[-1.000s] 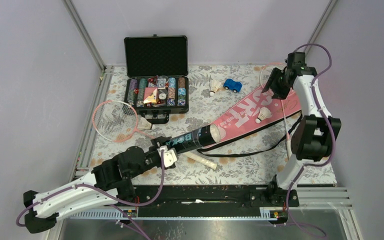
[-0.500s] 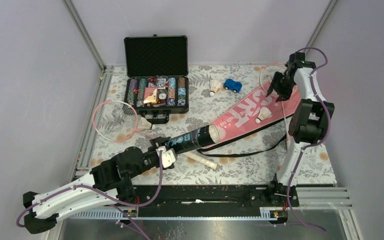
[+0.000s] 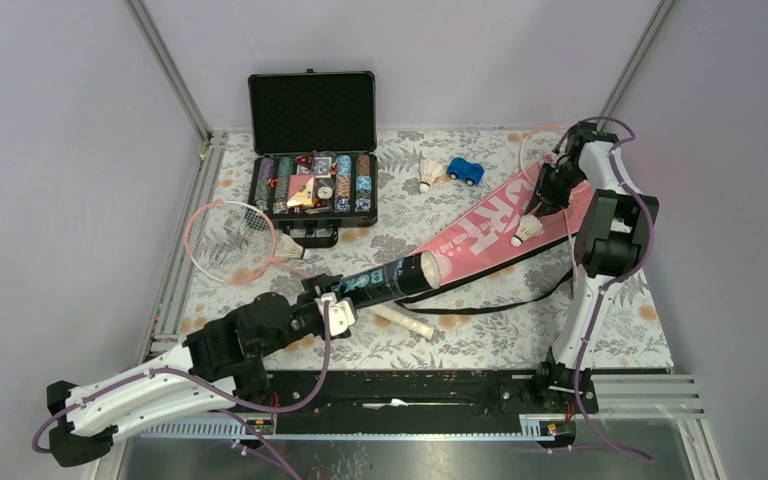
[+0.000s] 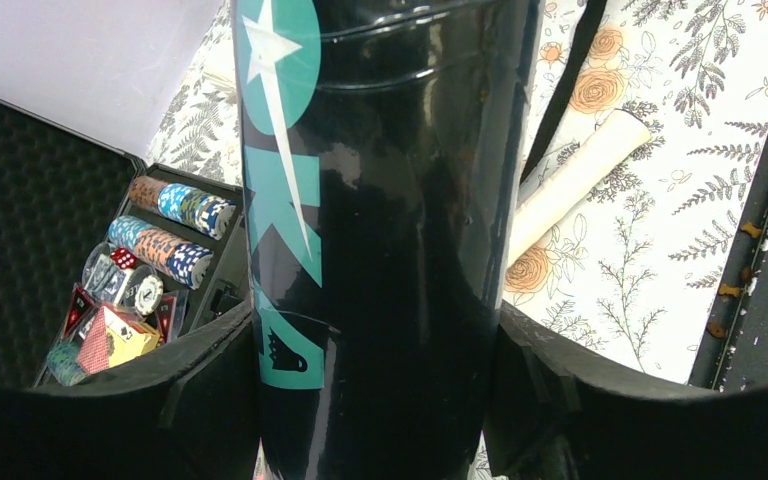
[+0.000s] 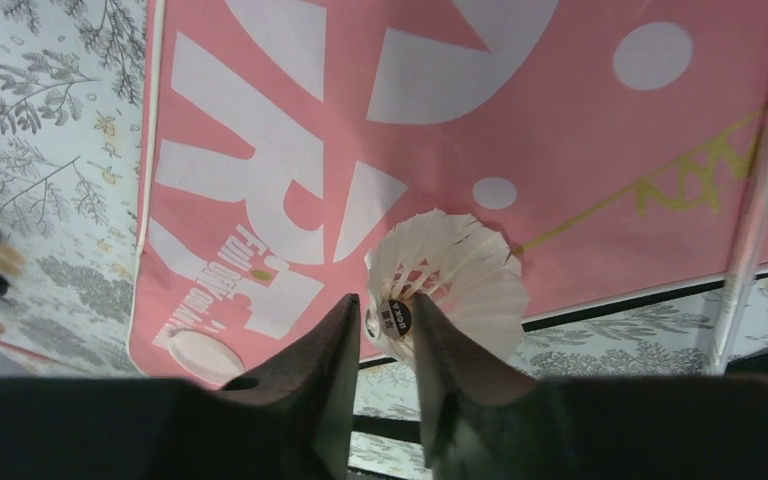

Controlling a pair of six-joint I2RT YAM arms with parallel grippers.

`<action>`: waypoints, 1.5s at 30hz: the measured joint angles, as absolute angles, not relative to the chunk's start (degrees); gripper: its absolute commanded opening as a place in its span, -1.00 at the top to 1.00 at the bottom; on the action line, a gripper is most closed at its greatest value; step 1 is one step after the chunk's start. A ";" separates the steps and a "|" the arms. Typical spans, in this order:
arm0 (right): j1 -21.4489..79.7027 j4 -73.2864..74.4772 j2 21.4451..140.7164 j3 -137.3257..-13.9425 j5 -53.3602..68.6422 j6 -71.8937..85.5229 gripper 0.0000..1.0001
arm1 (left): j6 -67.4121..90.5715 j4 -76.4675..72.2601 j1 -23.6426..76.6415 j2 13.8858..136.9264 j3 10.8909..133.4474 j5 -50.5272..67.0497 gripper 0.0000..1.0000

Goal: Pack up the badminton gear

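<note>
The black tube with teal print point(image 3: 385, 278) lies slanted, its open mouth toward the pink "SPORT" cover point(image 3: 480, 225). My left gripper point(image 3: 335, 300) is shut on the tube's lower end, and the tube point(image 4: 380, 200) fills the space between both fingers point(image 4: 375, 340). A white feather shuttlecock point(image 3: 528, 230) rests on the cover's right part. My right gripper point(image 3: 538, 205) stands over it, fingertips point(image 5: 385, 315) at the shuttlecock's point(image 5: 460, 265) feathers. Another shuttlecock point(image 3: 426, 172) lies at the back. A pink racket point(image 3: 230, 240) lies at the left.
An open black case of poker chips point(image 3: 312, 150) stands at the back left, with a small blue toy car point(image 3: 466, 171) to its right. A white cylindrical piece point(image 3: 403, 320) lies below the tube. The cover's black strap point(image 3: 520, 290) loops toward the right arm's base.
My right gripper has come down toward the shuttlecock on the cover, and its fingers have narrowed at the feathers. The left arm and the tube have stayed still.
</note>
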State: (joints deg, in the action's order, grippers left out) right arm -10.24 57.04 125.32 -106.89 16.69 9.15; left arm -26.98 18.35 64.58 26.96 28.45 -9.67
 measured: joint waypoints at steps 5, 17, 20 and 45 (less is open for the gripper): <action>-10.24 57.19 124.86 -104.77 18.24 8.38 1.00 | -26.98 18.35 64.58 27.14 28.45 -9.50 0.20; -10.24 51.35 107.81 -90.30 26.52 12.08 1.00 | -23.66 19.81 64.58 27.18 29.45 -9.06 0.15; -10.17 46.19 99.72 -83.48 31.09 16.12 1.00 | -20.88 21.93 64.58 28.80 32.86 -8.78 0.15; 7.57 21.04 52.45 -67.92 37.12 39.20 1.00 | 1.54 30.85 64.58 39.05 45.08 -6.28 0.19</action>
State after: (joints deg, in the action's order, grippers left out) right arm 7.57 21.04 52.45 -67.92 37.12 39.20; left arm 1.54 30.85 64.58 39.05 45.08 -6.28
